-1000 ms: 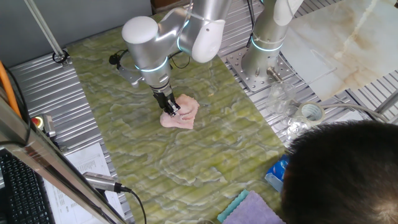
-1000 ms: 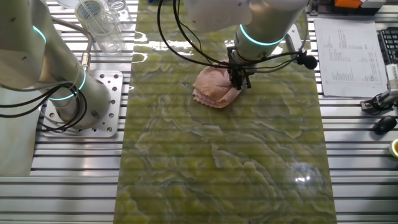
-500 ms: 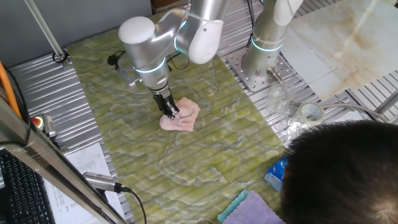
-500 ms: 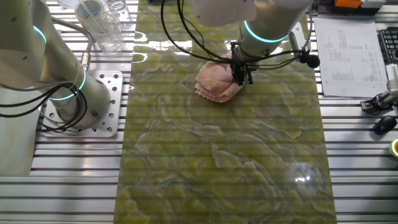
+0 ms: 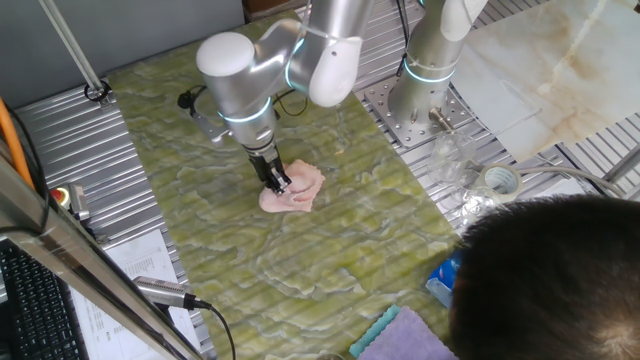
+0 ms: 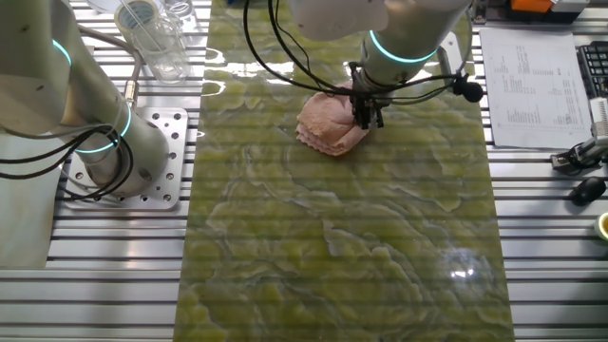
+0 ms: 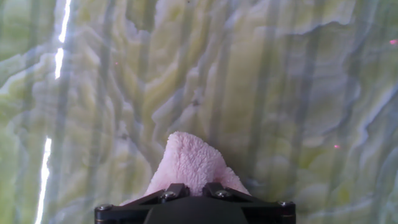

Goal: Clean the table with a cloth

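Note:
The pale pink cloth (image 5: 293, 189) lies bunched on the yellow-green marbled table (image 5: 200, 120), near its middle. My gripper (image 5: 278, 181) points down and is shut on the cloth's left edge, pressing it onto the table. In the other fixed view the gripper (image 6: 366, 116) grips the right side of the cloth (image 6: 328, 124) on the table (image 6: 332, 247). In the hand view the cloth (image 7: 191, 163) bulges out between the fingers (image 7: 176, 192) over the table (image 7: 280, 93).
A second arm's base (image 5: 425, 95) stands on a metal plate at the table's far right. Clear plastic containers and a tape roll (image 5: 498, 182) lie beside it. A lavender-and-teal fluffy cloth (image 5: 400, 335) lies at the near end. A person's head (image 5: 560, 275) blocks the lower right. Papers (image 6: 532, 85) lie beside the table.
My gripper has slid the cloth a short way across the table, with the cloth still held.

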Tool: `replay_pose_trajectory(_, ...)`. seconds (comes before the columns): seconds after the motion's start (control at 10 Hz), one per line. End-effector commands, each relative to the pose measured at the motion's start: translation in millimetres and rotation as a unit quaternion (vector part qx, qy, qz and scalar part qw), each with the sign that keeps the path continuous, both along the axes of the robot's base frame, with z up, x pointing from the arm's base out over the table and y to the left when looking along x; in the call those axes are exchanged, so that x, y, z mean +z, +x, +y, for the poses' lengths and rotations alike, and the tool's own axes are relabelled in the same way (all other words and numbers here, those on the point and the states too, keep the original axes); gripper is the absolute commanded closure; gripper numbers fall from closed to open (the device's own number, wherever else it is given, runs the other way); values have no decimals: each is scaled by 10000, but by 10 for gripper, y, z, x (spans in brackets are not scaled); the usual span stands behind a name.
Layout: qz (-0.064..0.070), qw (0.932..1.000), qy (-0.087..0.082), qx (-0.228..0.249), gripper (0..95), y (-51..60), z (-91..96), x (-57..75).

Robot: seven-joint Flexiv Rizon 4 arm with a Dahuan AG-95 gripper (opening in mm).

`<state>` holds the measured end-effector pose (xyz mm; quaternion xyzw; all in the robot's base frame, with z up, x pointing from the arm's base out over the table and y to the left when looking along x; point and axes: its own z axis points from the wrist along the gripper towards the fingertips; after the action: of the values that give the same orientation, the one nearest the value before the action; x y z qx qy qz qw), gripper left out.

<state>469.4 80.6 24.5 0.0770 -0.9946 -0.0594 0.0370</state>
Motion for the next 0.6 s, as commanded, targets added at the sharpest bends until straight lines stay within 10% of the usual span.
replay_pose_trajectory(0.1,56,10000,0,-59,950,-13,34,17)
replay_pose_trajectory(0.6,140,9998,-131,-57,950,-22,69,21)
